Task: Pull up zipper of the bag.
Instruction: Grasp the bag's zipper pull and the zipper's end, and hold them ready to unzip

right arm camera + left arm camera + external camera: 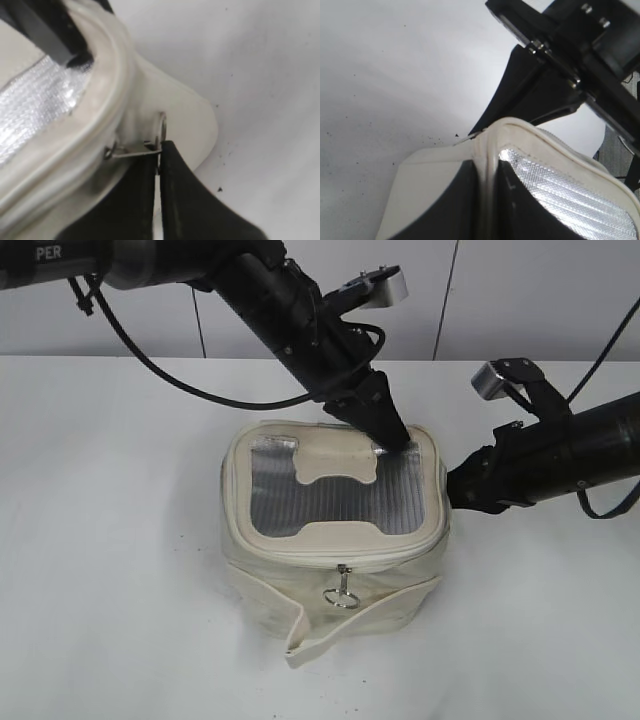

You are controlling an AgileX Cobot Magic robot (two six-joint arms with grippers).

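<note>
The bag [335, 540] sits on the white counter [110, 540]. The left end effector [487, 165] pinches its back lid edge to keep it from moving. The right end effector [159, 165] grips a ring pull [161, 129] tight, ready to tug the zipper [107, 100].

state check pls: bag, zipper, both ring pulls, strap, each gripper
bag: upright on the table, lid on top
zipper: looks closed along the front edge
front ring pull: hanging free, untouched
side ring pull: pinched by the right gripper
strap: loose, drooping across the front
left gripper: shut on the lid's rear corner rim
right gripper: shut on the side ring pull
</note>
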